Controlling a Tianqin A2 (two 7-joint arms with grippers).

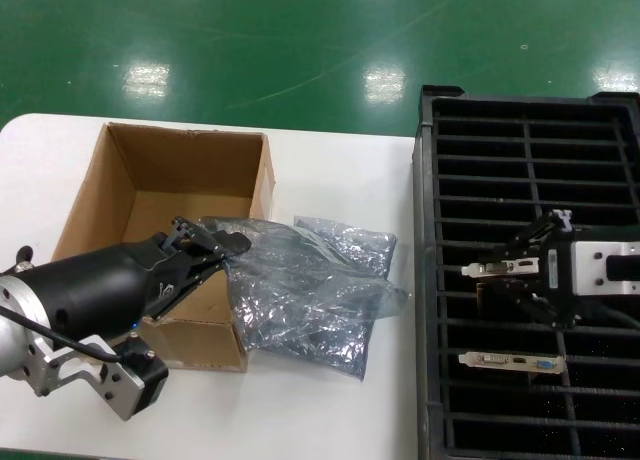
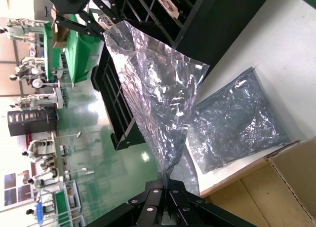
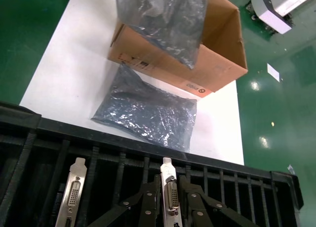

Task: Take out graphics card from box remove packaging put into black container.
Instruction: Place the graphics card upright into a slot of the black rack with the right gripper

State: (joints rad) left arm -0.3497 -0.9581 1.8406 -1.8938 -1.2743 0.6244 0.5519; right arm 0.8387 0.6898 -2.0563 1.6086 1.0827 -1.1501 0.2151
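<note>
Left gripper (image 1: 215,245) clamped on the packaging (image 1: 300,295) beside the box (image 1: 150,190); right gripper (image 1: 520,270) gripping the graphics card (image 3: 170,197) over the black container (image 1: 430,280).

Crinkly, glossy translucent plastic packaging (image 1: 300,280); matt brown corrugated cardboard box (image 1: 120,180); matt black plastic container (image 1: 530,140); shiny metal bracket on the graphics card (image 3: 170,197); smooth white bench (image 1: 330,420).

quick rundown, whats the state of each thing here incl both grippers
left gripper: fingers shut on a held bag, over the box edge
held bag: lifted, hanging, looks empty
second bag: flat on the table beside the box
box: open-topped
right gripper: fingers shut on the graphics card
graphics card: upright in a slot of the black container
another card: slotted
black container: most slots empty
</note>
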